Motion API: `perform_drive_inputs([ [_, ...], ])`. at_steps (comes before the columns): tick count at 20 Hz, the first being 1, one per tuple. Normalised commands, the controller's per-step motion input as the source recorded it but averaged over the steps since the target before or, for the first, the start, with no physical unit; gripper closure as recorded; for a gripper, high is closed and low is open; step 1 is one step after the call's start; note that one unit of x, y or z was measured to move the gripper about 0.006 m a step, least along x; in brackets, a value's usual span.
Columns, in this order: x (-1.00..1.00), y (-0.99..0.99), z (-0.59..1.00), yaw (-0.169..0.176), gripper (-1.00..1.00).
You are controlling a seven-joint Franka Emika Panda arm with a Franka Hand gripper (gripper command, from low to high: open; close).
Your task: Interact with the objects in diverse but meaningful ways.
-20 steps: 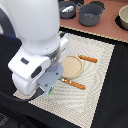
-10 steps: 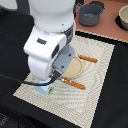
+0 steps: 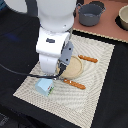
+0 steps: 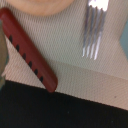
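In the exterior view my gripper (image 3: pixel 58 73) hangs low over the woven placemat (image 3: pixel 95 95), between a round wooden plate (image 3: pixel 76 67) and a pale blue carton-shaped block (image 3: pixel 44 86) lying on the mat. The white hand partly hides the fingertips, so whether they are open or shut is unclear. The wrist view looks straight down on a reddish-brown cutlery handle (image 4: pixel 27 50) lying diagonally on the mat beside metal fork tines (image 4: pixel 92 30). The handle is visible in the exterior view. No bread loaf is in view.
Two pieces of wooden-handled cutlery (image 3: pixel 88 59) (image 3: pixel 75 84) flank the plate. A grey pot (image 3: pixel 91 14) and a second vessel (image 3: pixel 122 17) stand on the brown surface at the back. Black tabletop (image 3: pixel 15 45) surrounds the mat.
The arm has moved from the mat's near corner toward the exterior view's right and further back, now beside the plate. The blue block has stayed where it was.
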Motion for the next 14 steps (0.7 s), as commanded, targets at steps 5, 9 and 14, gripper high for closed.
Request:
perform_drive_inputs([
  [5,-0.96,0.34,-0.32,0.0,-1.0],
  [9,-0.84,0.29,-0.24,0.027,-1.0],
  [14,-0.35,0.17,-0.2,0.091,-1.0],
])
